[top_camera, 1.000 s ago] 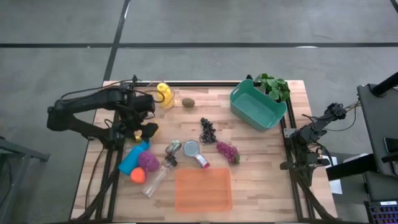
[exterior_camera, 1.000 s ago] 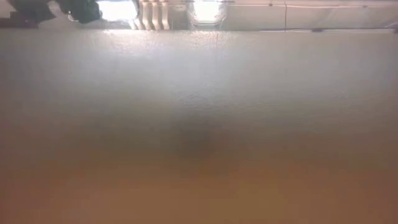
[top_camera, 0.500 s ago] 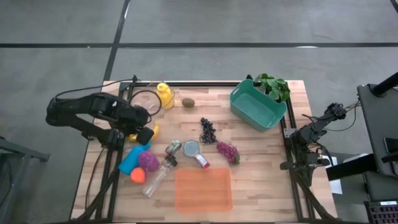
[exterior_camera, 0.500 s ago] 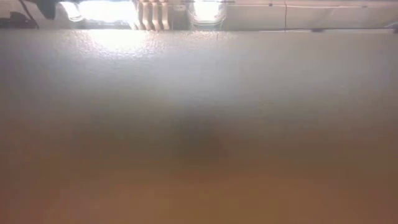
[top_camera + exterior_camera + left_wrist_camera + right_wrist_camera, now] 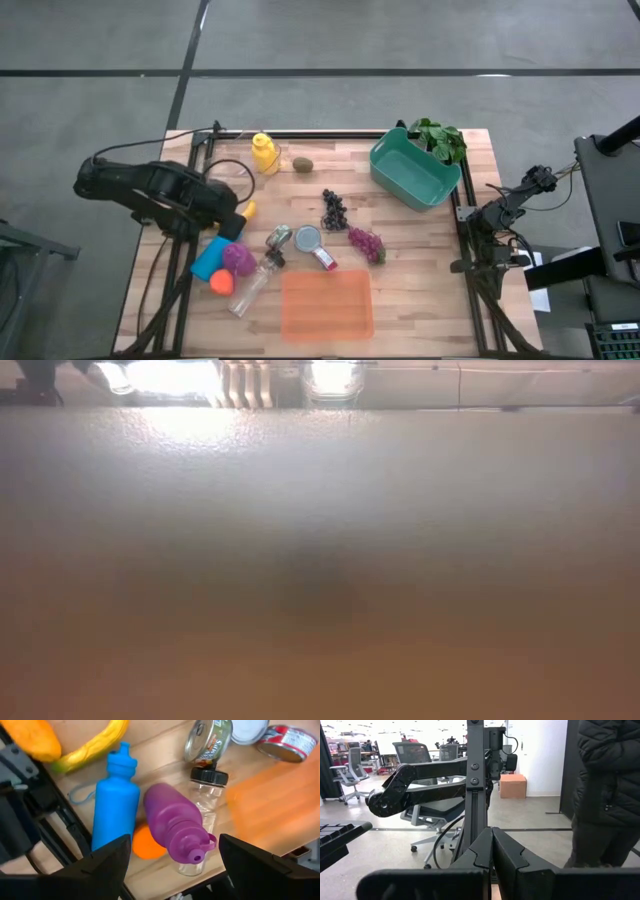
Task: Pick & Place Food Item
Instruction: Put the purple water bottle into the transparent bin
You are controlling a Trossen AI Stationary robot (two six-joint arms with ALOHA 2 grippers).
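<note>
Two dark arms at one wooden table [image 5: 420, 290]. Left arm [image 5: 140, 185] reaching in over the table's left edge; right arm [image 5: 505, 205] parked off the right edge, well apart from everything on the wood.

On the near side, a flat orange tray [image 5: 327, 303]. At the far right, a teal bin [image 5: 413, 170], tilted askew, with leafy greens [image 5: 440, 138] just beyond its far rim.

Near left, a cluster of bottles lying down: blue bottle [image 5: 213, 252], purple bottle [image 5: 238, 258] touching it, clear bottle [image 5: 250, 288] with a black cap beside that, and an orange ball [image 5: 221, 282] tucked between them. Far left of centre, a yellow bottle [image 5: 264, 152] with a kiwi [image 5: 302, 164] just to its right.

Mid-table: a tin can [image 5: 277, 238] on its side, a round lid [image 5: 308, 238], a red can [image 5: 325, 258]. Right of those, purple grapes [image 5: 366, 243]; farther back, dark grapes [image 5: 334, 209].

Left gripper [image 5: 232, 222] above the blue bottle's far end, fingers [image 5: 107, 862] spread wide, gripping nothing. Banana [image 5: 247, 209] flat on the wood just beside it, on the far right side, not held.

Right gripper [image 5: 492, 855] closed tight, fingers pressed together, empty. Beyond it, a person in a dark puffy jacket [image 5: 607, 785].
</note>
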